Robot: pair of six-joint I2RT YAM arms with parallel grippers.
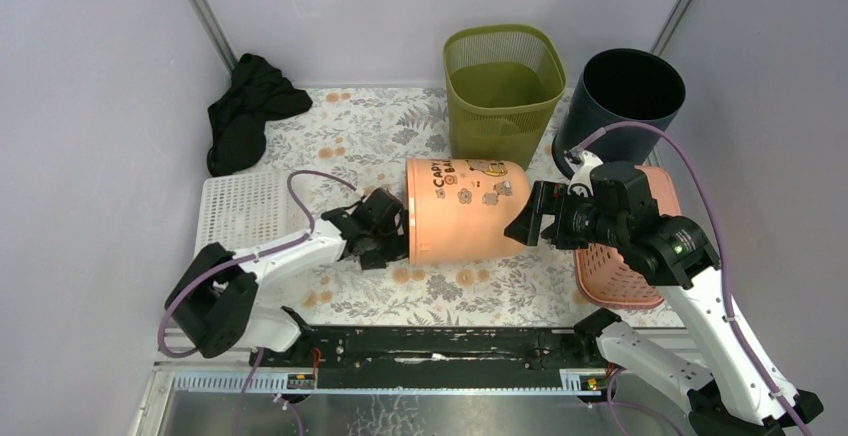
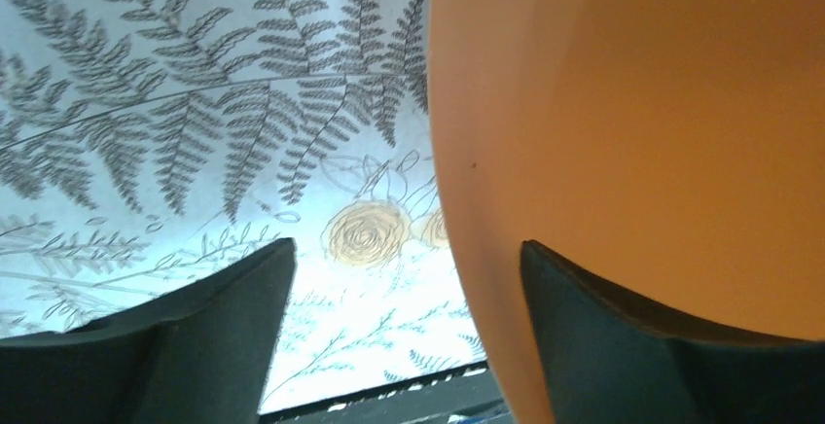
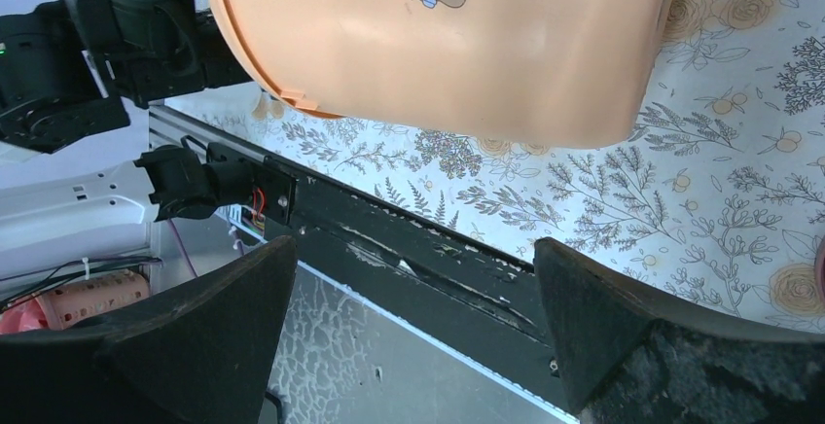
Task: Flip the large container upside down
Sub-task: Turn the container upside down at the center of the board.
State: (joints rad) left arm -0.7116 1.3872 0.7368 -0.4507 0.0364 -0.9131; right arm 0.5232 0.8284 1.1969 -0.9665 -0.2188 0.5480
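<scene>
Sideways, orange container (image 1: 460,211) — green bin (image 1: 503,91) behind, pink basket (image 1: 610,271)

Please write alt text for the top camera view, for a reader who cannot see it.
A peach container lies on its side in the middle of a floral table, its mouth toward the left gripper at its rim and its base toward the open right gripper. Behind stand a green mesh bin and a dark bin.

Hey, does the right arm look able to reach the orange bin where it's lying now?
Probably yes. The right end effector is open just beside the orange bin's closed end, with nothing between them; the pink basket lies under the arm, off the path.
</scene>
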